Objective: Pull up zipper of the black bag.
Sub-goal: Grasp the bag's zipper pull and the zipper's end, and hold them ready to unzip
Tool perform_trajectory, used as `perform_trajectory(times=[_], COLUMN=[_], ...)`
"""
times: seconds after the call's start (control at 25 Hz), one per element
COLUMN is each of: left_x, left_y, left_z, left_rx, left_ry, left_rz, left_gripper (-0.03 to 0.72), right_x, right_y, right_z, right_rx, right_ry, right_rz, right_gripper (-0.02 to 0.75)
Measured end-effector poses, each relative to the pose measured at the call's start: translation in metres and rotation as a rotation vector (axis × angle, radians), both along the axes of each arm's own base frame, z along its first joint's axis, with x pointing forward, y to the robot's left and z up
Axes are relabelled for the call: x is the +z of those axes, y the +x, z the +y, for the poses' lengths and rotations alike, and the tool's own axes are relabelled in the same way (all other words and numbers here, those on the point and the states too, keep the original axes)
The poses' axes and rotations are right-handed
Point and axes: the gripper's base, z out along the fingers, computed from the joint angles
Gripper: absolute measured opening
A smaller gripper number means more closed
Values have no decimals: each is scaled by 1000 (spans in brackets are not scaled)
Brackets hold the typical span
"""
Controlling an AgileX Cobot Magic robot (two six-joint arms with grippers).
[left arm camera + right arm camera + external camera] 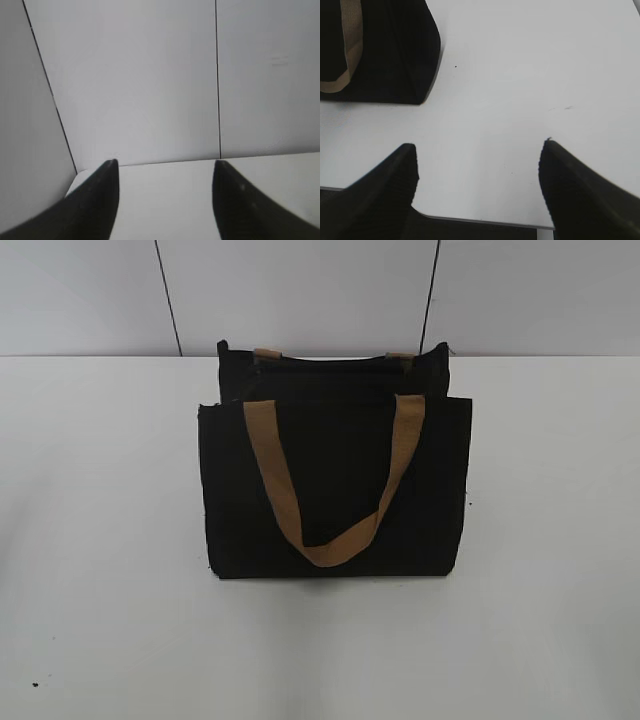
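The left gripper [165,172] hangs over the white surface's [90,540] far left corner, its fingers [102,200] wide and empty, facing the wall panels. The rectangular black fabric bag [335,475] with tan webbing handles [330,480] stands mid-surface toward the far edge. Its zipper [330,362] runs along the top edge; the pull tab is too small to find. The right gripper [477,155] waits near the front right edge, fingers [570,190] spread wide, holding nothing. The risk: fingers could snag a tan strap, or drag the unbraced soft bag sideways.
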Motion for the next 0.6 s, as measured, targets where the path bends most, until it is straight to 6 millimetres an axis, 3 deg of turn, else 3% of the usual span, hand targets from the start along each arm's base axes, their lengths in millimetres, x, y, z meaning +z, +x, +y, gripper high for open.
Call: perform_trajectory(times=[0.24,0.44,0.6], left_x=[-60,-100,-139], left_y=[56,93,111], left_z=[-3,-28,-47], left_rx=[-46,-339,-572], left_ry=[-100,-160,-175], left_rz=[96,156,259], left_gripper=[400,396,396], right_x=[0,0,0], right_y=[0,0,0], right_z=[0,0,0], right_rx=[0,1,1], right_ry=[0,1,2], right_rz=[0,0,0], right_gripper=[577,577,577])
